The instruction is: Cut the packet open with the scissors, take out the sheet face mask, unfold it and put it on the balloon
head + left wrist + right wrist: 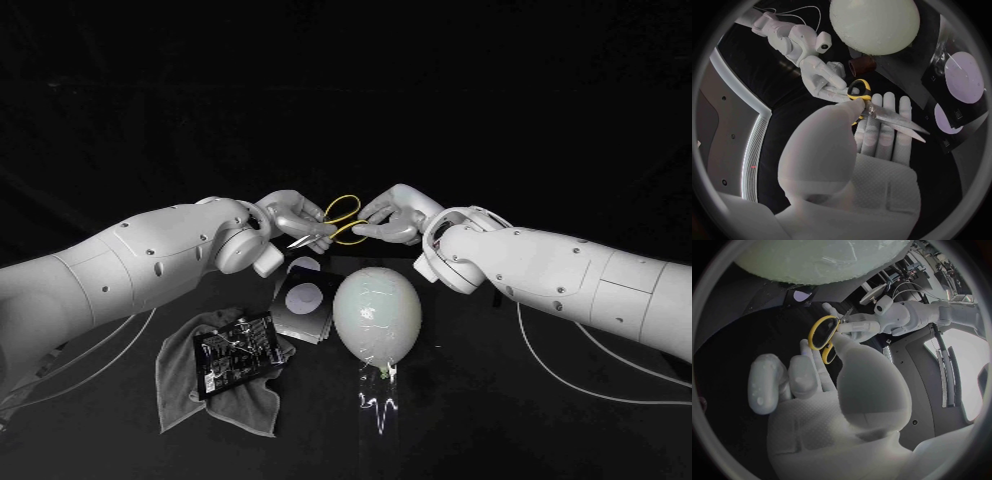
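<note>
Grey crumpled cloth [202,385] lies front-left on the black bench [577,420], w/ a dark glossy flat item [235,352] on it; can't tell what that is. Behind it the left hand [293,222] is raised off the bench. In left wrist view the blades rest across its fingers [876,142] w/ the thumb pressed on top near the pivot, so it's clamped on the yellow-handled steel scissors [336,218]. Dark flat packet with a pale round patch [306,298] sits on the bench just below both hands, right beside the pale egg-shaped balloon [379,312] on its right. Clear film [378,385] trails from the balloon's near end. Right hand [392,218] meets the scissors from the other side, fingers [807,372] still part open at the yellow loops.

Key relation: scissors' long axis slants across, blades twd left hand, loops twd right hand. Prob. a handover so the right hand can work the loops. Packet lies below the blade tips, nearer the left hand. Balloon crowds the packet's right edge. Open bench is front-right. Risk: blades coming down close to the balloon.
</note>
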Controlling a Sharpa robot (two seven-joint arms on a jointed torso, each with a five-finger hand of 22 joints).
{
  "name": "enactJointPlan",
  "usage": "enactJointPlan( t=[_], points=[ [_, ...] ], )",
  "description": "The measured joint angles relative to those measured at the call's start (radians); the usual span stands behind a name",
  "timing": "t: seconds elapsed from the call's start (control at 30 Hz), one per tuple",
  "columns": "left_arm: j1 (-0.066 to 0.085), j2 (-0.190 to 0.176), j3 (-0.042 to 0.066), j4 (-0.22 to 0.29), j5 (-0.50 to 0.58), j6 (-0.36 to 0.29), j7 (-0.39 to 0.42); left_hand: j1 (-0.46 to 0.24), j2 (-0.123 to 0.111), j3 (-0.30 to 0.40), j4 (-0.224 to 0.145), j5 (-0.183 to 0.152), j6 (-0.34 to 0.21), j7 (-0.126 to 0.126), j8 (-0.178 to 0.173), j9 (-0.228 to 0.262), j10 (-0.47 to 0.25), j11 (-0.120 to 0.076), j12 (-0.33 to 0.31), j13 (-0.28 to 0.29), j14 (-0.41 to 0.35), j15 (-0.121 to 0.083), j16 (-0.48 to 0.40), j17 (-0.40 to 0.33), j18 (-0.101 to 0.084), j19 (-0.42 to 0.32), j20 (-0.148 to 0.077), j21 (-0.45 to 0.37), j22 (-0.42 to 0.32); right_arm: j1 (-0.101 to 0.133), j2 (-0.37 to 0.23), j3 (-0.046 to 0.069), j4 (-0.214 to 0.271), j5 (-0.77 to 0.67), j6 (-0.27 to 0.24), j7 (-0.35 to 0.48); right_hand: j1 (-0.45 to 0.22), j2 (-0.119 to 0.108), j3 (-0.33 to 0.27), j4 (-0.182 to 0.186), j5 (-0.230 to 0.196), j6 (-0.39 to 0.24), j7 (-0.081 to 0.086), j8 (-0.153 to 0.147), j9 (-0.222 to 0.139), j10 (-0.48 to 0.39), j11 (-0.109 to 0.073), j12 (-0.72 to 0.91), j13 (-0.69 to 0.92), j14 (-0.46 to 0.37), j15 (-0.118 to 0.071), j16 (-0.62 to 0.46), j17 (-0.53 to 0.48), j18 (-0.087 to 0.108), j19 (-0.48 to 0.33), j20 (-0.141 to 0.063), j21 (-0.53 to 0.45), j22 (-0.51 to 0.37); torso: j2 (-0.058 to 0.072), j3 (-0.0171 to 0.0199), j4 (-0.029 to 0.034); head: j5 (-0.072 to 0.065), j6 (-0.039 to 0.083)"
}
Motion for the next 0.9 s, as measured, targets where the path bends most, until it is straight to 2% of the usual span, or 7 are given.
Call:
enactJointPlan(
  t=[0.23, 0.37, 0.47, 0.5, 0.57, 0.67, 0.9],
  points=[
    [-0.001, 0.000, 0.000, 0.006, 0.001, -0.002, 0.007, 0.000, 0.000, 0.003, -0.003, 0.000, 0.000, 0.000, 0.000, 0.014, 0.000, 0.000, -0.001, 0.000, 0.000, 0.000, 0.000, 0.000, 0.000, 0.000, 0.000, 0.000, 0.000, -0.001, 0.005, 0.000, -0.007, 0.001, 0.011, -0.008, 0.037, 0.037, 0.028, -0.028, 0.000, 0.030, -0.006, 0.011, 0.001, 0.042, -0.008, 0.012, 0.004, 0.000, 0.000, 0.018, 0.022, 0.000, 0.007, 0.007, 0.037, 0.000, 0.000, 0.0000, 0.0000, 0.000, 0.000],
    [-0.001, 0.000, 0.000, 0.009, 0.002, -0.003, 0.012, 0.000, 0.000, 0.003, -0.003, 0.000, 0.000, 0.000, -0.001, 0.035, 0.000, 0.000, -0.001, 0.000, 0.000, 0.000, 0.000, 0.000, 0.000, 0.000, 0.000, 0.000, 0.000, -0.001, 0.006, 0.000, -0.007, 0.003, 0.013, -0.014, 0.067, 0.067, 0.068, -0.042, 0.000, 0.065, -0.015, 0.032, 0.009, 0.086, -0.018, 0.030, 0.008, 0.011, -0.011, 0.034, 0.044, 0.000, 0.013, 0.001, 0.072, 0.001, 0.000, 0.0002, 0.0000, 0.001, 0.000],
    [-0.001, -0.001, 0.000, 0.009, 0.003, -0.003, 0.014, 0.000, 0.000, 0.003, -0.003, -0.002, 0.000, 0.000, -0.001, 0.050, 0.000, 0.000, -0.004, 0.000, 0.000, 0.000, 0.000, 0.000, 0.000, -0.004, -0.004, 0.000, 0.000, -0.002, 0.005, 0.000, -0.004, 0.010, 0.010, -0.015, 0.100, 0.087, 0.118, -0.072, -0.008, 0.134, -0.050, 0.074, 0.030, 0.156, -0.028, 0.066, 0.023, 0.011, -0.040, 0.061, 0.083, 0.000, 0.018, -0.012, 0.131, 0.001, 0.000, 0.0003, -0.0001, 0.002, 0.000],
    [-0.001, -0.001, 0.000, 0.010, 0.003, -0.003, 0.015, 0.000, 0.000, 0.003, -0.002, -0.003, 0.000, 0.000, -0.001, 0.051, 0.000, 0.000, -0.004, 0.000, 0.000, 0.000, 0.000, 0.000, 0.000, -0.004, -0.004, 0.000, 0.000, -0.002, 0.005, 0.000, -0.003, 0.013, 0.008, -0.015, 0.107, 0.093, 0.127, -0.080, -0.008, 0.147, -0.057, 0.082, 0.035, 0.182, -0.043, 0.070, 0.025, 0.012, -0.046, 0.066, 0.090, 0.000, 0.018, -0.020, 0.142, 0.001, 0.000, 0.0003, -0.0002, 0.002, 0.000],
    [-0.001, -0.001, 0.000, 0.011, 0.005, -0.003, 0.018, 0.000, 0.000, 0.004, -0.001, -0.004, 0.000, 0.000, -0.001, 0.051, 0.000, 0.000, -0.001, 0.000, 0.000, 0.000, 0.000, 0.000, 0.000, -0.004, -0.004, 0.000, 0.000, -0.002, 0.003, 0.000, 0.001, 0.024, -0.001, -0.015, 0.108, 0.095, 0.144, -0.092, -0.008, 0.162, -0.068, 0.098, 0.045, 0.192, -0.034, 0.080, 0.029, 0.013, -0.053, 0.073, 0.101, -0.015, 0.018, -0.030, 0.163, 0.001, 0.000, 0.0004, -0.0006, 0.002, -0.002],
    [-0.001, -0.001, 0.000, 0.013, 0.006, -0.003, 0.022, 0.000, 0.000, 0.006, 0.000, -0.003, 0.000, 0.000, -0.001, 0.051, 0.000, 0.000, -0.001, -0.001, 0.000, 0.000, -0.004, 0.001, 0.000, -0.004, -0.004, 0.000, 0.000, -0.003, 0.002, 0.000, 0.006, 0.040, -0.017, -0.014, 0.109, 0.095, 0.187, -0.110, -0.012, 0.173, -0.076, 0.123, 0.069, 0.207, -0.018, 0.087, 0.038, 0.013, -0.067, 0.078, 0.109, -0.016, 0.018, -0.044, 0.186, 0.001, 0.000, 0.0010, -0.0009, 0.003, -0.002],
    [0.000, 0.000, 0.001, 0.015, 0.009, -0.005, 0.034, -0.006, 0.006, 0.006, 0.000, 0.000, 0.000, 0.000, -0.002, 0.051, -0.004, -0.004, -0.001, -0.002, 0.000, 0.000, -0.009, 0.001, 0.000, -0.009, 0.002, -0.001, 0.000, -0.004, 0.001, 0.000, 0.013, 0.071, -0.054, -0.015, 0.093, 0.080, 0.247, -0.136, -0.007, 0.168, -0.084, 0.170, 0.126, 0.216, -0.017, 0.087, 0.052, 0.012, -0.071, 0.078, 0.110, -0.016, 0.018, -0.051, 0.190, 0.000, 0.000, 0.0010, -0.0015, 0.003, -0.002]
  ],
)
